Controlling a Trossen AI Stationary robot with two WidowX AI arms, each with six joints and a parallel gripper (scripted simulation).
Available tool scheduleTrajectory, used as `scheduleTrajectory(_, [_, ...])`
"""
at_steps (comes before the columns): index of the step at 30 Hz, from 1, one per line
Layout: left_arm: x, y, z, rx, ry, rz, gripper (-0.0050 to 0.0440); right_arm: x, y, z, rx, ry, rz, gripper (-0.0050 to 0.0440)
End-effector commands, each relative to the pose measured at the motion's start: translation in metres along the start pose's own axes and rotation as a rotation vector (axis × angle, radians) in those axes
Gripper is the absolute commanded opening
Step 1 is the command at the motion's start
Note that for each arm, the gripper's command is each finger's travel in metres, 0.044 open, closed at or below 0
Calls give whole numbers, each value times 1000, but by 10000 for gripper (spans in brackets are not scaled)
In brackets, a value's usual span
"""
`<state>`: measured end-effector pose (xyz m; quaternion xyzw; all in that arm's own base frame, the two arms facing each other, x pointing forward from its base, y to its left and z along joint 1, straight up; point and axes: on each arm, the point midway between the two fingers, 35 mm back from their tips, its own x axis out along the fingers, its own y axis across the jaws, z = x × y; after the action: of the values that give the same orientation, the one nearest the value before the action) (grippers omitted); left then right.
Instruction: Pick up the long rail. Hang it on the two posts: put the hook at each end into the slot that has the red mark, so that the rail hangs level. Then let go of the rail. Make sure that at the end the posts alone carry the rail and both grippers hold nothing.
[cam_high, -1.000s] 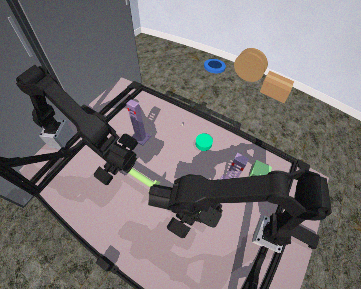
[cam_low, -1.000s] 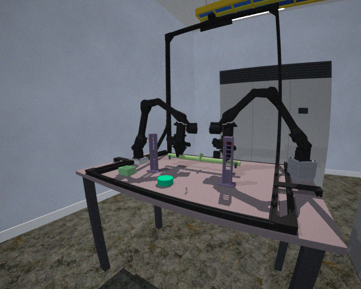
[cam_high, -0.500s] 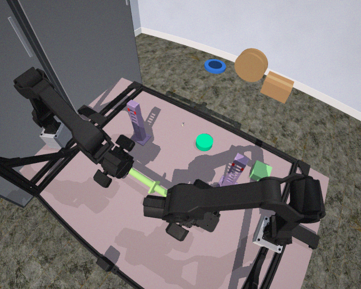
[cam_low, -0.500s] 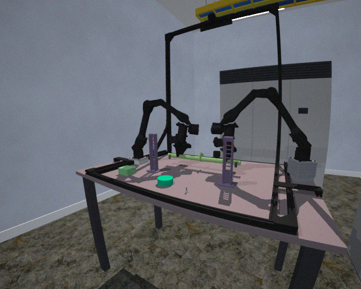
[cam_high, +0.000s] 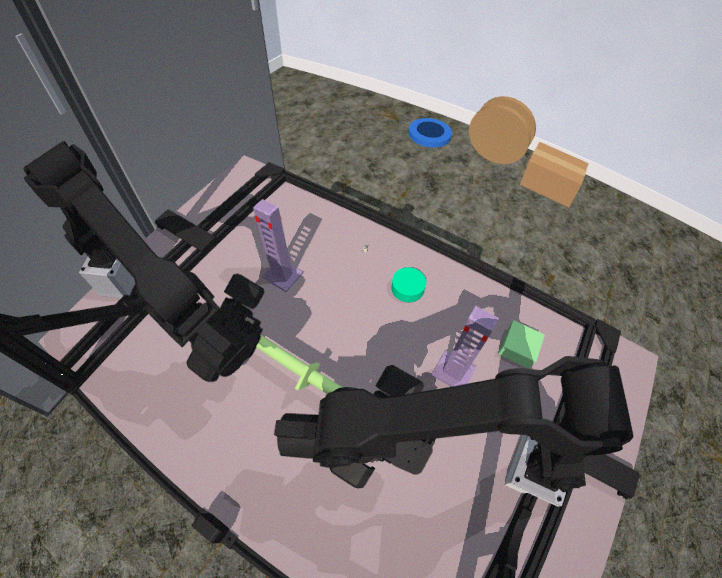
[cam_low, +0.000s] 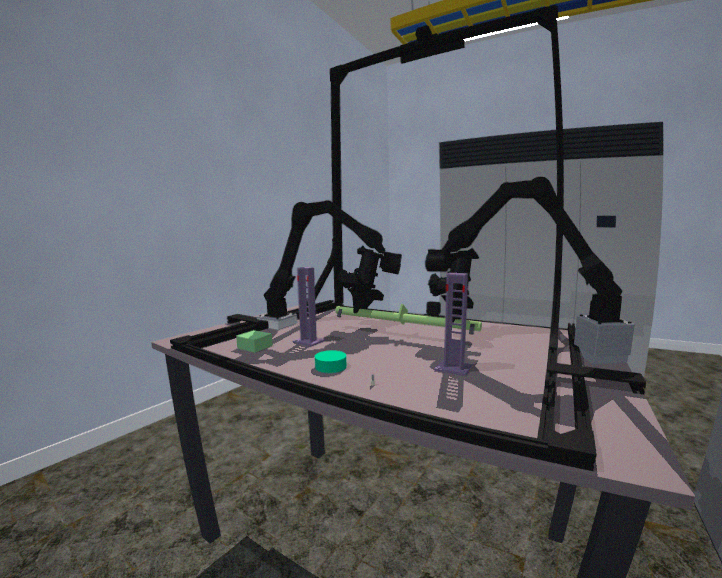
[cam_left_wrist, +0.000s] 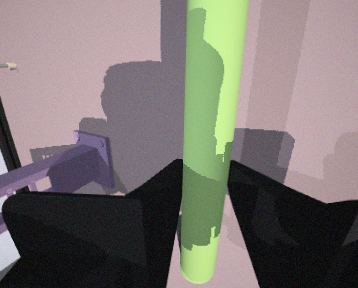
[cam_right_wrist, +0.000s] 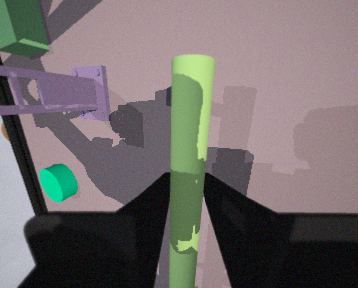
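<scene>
The long light-green rail (cam_high: 289, 360) (cam_low: 385, 314) (cam_left_wrist: 210, 100) (cam_right_wrist: 190, 125) is held by both ends a little above the pink table (cam_high: 180, 421), roughly level. My left gripper (cam_left_wrist: 204, 167) (cam_high: 237, 344) is shut on one end of it. My right gripper (cam_right_wrist: 186, 177) (cam_low: 361, 301) is shut on the other end; in the top view its fingers are hidden under the forearm. Two purple slotted posts (cam_high: 275, 247) (cam_high: 464, 355) (cam_low: 307, 301) (cam_low: 457, 319) stand upright, each with red marks near the top. The rail hangs beside the posts and touches neither of them.
A green disc (cam_high: 408, 284) (cam_low: 329, 361) (cam_right_wrist: 58, 182) and a green block (cam_high: 521, 343) (cam_low: 254, 340) (cam_right_wrist: 20, 25) lie near the posts. A tiny screw (cam_high: 365, 247) (cam_left_wrist: 9, 65) lies at the far side. A black frame (cam_high: 421, 223) edges the table. A grey cabinet (cam_high: 150, 90) stands behind.
</scene>
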<state>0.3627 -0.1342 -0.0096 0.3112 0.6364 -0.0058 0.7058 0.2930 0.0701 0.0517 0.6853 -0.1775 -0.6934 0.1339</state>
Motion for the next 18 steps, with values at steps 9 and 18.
scheduleTrajectory(9, [-1,-3,1,0,1,108,0,0,-3,0,-3,-5,110,0])
scheduleTrajectory(18, [0,-5,1,-2,-5,165,0,0,-5,-1,-7,-7,166,0])
